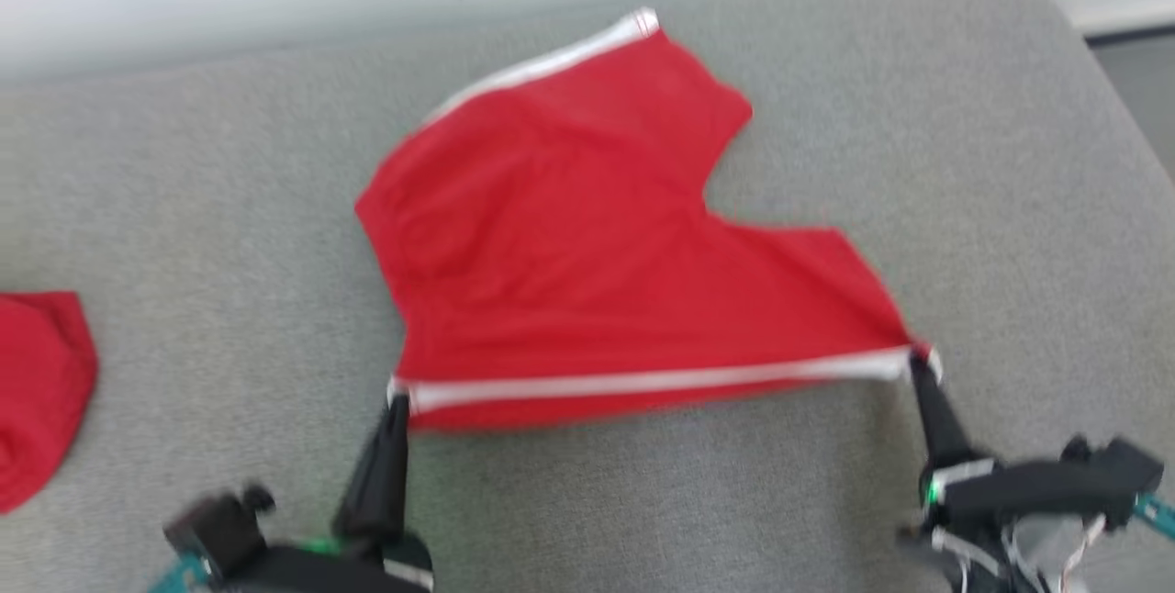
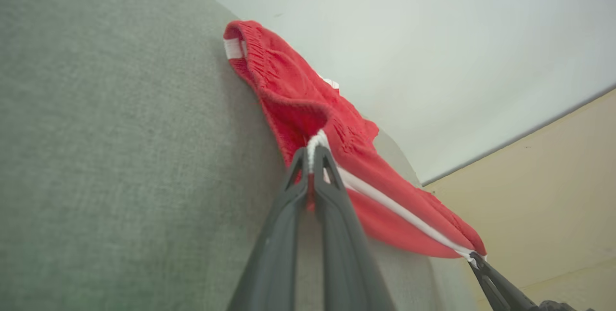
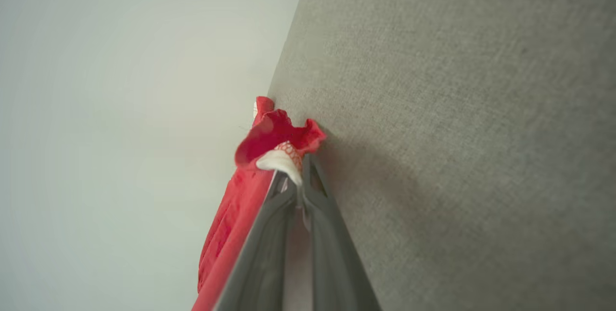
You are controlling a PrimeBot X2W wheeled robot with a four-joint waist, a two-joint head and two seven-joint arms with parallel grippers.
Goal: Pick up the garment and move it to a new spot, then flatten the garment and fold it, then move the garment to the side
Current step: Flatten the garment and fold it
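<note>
Head view: red mesh garment [image 1: 587, 244] with white trim lay spread on the grey fabric cushion [image 1: 184, 207], stretching toward 12 o'clock from both pincers. Left gripper [image 1: 397, 402] was clamped on its 7 o'clock corner, right gripper [image 1: 918, 365] on the 4 o'clock one, trim taut between. Left wrist view: fingers [image 2: 284, 214] pinched shut on white trim. Right wrist view: same, clenched on the bunched corner. Both arms equally near, I'd say.

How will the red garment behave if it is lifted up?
Probably floppy: the red garment wrinkles between the left end effector and right end effector pinching its corners. Likely light: the fabric looks thin. Corners might slip out.
</note>
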